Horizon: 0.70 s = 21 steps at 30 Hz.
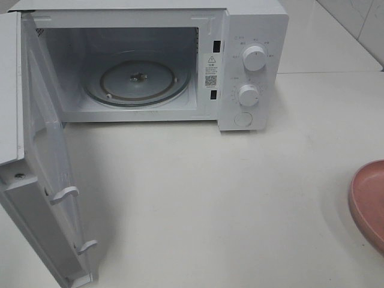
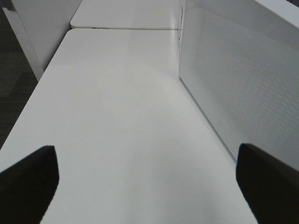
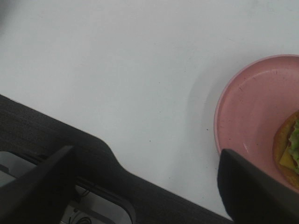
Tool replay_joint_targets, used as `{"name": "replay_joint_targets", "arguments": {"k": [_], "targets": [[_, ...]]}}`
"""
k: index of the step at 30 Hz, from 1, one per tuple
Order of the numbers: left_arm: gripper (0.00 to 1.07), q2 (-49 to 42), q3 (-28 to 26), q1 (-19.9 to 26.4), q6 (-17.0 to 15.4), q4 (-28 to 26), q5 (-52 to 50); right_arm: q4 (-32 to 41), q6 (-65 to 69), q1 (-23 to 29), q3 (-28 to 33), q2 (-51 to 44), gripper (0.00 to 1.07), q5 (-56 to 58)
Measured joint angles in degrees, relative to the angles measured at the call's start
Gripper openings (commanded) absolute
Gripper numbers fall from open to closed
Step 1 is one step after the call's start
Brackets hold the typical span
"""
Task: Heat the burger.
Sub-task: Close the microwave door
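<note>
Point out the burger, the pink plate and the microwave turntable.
burger [image 3: 290, 147]: right wrist view, on the bun and lettuce at the picture's edge.
pink plate [image 3: 254, 109]: right wrist view, on its bare inner surface.
turntable [image 1: 157, 84]: exterior high view, on the glass right of the hub.

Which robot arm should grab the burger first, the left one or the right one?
Probably the right. Its open claw already sees the burger on the pink plate, which sits at the table's right edge. The left claw sees only bare table beside the microwave door.
</note>
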Motion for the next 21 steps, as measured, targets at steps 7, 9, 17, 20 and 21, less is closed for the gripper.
{"name": "replay_joint_targets", "arguments": {"k": [7, 9, 17, 20, 21], "targets": [[0.98, 0.0, 0.0, 0.0, 0.0, 0.0, 0.0, -0.9, 0.0, -0.8, 2.1, -7.8, 0.76, 0.5], [0.98, 0.0, 0.0, 0.0, 0.0, 0.0, 0.0, -1.1, 0.0, -5.2, 5.2, -12.2, 0.76, 0.3], [0.98, 0.0, 0.0, 0.0, 0.0, 0.0, 0.0, -1.1, -0.4, -14.4, 6.5, -17.9, 0.76, 0.3], [0.98, 0.0, 0.0, 0.0, 0.0, 0.0, 0.0, -1.3, -0.5, -19.2, 6.5, -22.5, 0.76, 0.2], [0.98, 0.0, 0.0, 0.0, 0.0, 0.0, 0.0, -1.2, -0.6, -20.3, 6.5, -23.9, 0.76, 0.2]]}}
